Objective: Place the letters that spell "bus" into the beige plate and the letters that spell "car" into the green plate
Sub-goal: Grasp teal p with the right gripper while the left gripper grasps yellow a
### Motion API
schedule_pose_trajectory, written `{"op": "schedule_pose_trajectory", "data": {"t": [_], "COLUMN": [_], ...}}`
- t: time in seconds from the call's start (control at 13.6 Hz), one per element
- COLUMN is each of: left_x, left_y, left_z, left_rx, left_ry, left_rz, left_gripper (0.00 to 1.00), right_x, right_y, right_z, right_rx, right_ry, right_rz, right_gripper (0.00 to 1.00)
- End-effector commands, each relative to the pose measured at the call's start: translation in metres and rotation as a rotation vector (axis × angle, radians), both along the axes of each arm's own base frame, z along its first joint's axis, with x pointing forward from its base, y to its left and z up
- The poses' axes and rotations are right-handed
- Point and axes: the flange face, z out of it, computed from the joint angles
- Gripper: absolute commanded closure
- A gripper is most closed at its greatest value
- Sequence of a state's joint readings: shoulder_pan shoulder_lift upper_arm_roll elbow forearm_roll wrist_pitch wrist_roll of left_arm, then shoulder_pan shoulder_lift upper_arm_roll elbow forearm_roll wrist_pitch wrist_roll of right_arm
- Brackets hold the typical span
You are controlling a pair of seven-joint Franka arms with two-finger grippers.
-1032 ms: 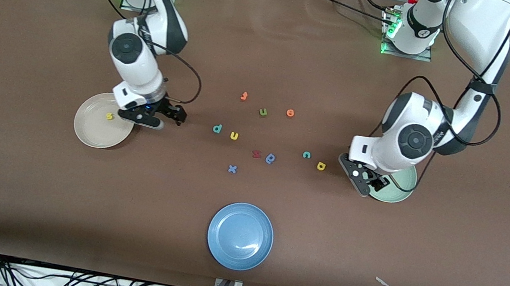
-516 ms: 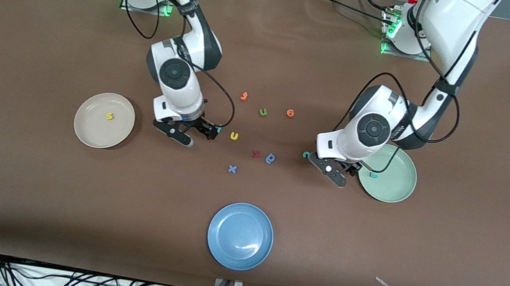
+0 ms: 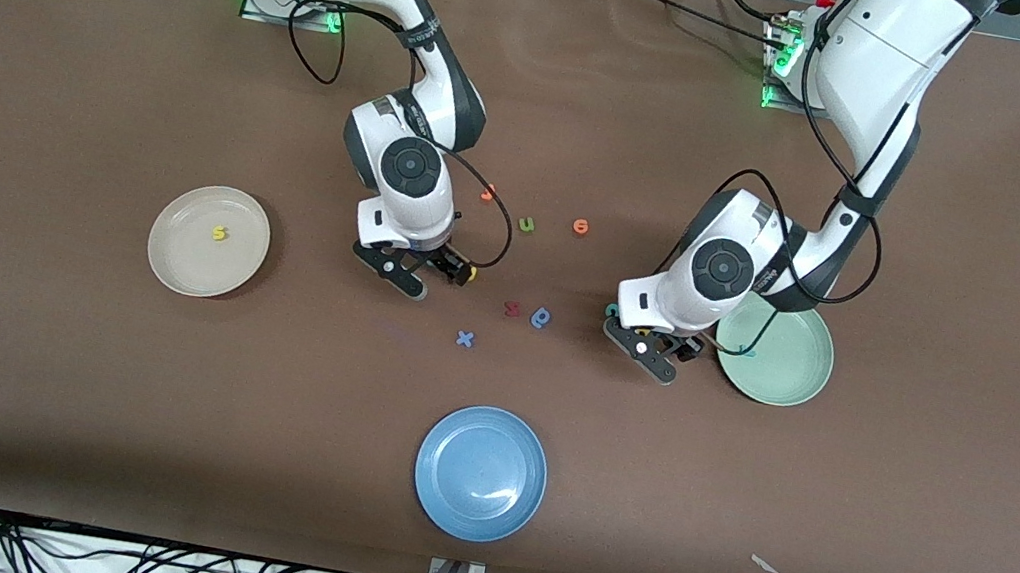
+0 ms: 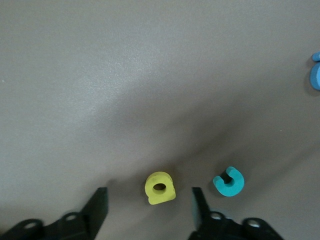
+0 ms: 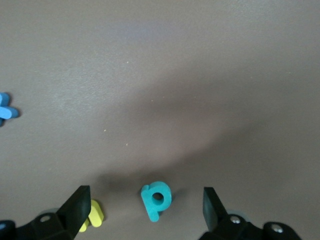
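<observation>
Both arms reach in low over the table [image 3: 51, 380]. The right gripper [image 5: 145, 196] sits with jaws apart around the teal b [image 5: 156, 198], not touching it, with the yellow u [image 5: 95, 214] just beside one finger. The left gripper [image 4: 150, 194] also sits spread, straddling the yellow a [image 4: 160, 188], with the c [image 4: 229, 181] just outside.

There's lots of bare table toward the edges.

We count three plates. The beige plate [image 3: 169, 266] holds the s [image 3: 220, 233], the green plate [image 3: 794, 385] holds the r [image 3: 747, 350], and there's also a blue plate [image 3: 438, 498]. Six spare letters [image 3: 526, 224] lie between the arms.
</observation>
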State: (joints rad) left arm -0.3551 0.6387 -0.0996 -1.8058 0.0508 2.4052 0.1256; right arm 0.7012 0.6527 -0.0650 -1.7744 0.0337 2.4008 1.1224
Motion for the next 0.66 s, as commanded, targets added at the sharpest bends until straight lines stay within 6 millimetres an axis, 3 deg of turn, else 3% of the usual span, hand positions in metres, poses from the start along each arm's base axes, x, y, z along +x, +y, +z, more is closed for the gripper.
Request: {"op": "schedule_pose_trajectory", "data": {"t": [0.0, 0.22, 0.29, 0.44, 0.59], "left_x": [0.002, 0.001, 0.001, 0.002, 0.002], "left_y": [-0.002, -0.006, -0.007, -0.006, -0.006], "left_z": [-0.012, -0.017, -0.017, -0.016, -0.015], "left_rx": [0.023, 0.014, 0.014, 0.014, 0.014], "left_ry": [-0.003, -0.014, -0.016, -0.017, -0.017], "left_rz": [-0.017, -0.012, -0.022, -0.024, -0.022], "left_gripper": [0.31, 0.32, 0.38, 0.74, 0.86], "right_x": [0.002, -0.007, -0.010, -0.011, -0.011], "right_y": [0.001, -0.002, -0.003, -0.004, -0.002], "right_z": [-0.007, -0.016, -0.017, -0.018, -0.015], "right_rx": [-0.015, -0.025, -0.023, -0.018, -0.015], "right_ry": [0.006, 0.018, 0.015, 0.013, 0.012], "right_rz": [0.001, 0.005, 0.008, 0.008, 0.007], "right_gripper": [0.06, 0.17, 0.20, 0.29, 0.33]}}
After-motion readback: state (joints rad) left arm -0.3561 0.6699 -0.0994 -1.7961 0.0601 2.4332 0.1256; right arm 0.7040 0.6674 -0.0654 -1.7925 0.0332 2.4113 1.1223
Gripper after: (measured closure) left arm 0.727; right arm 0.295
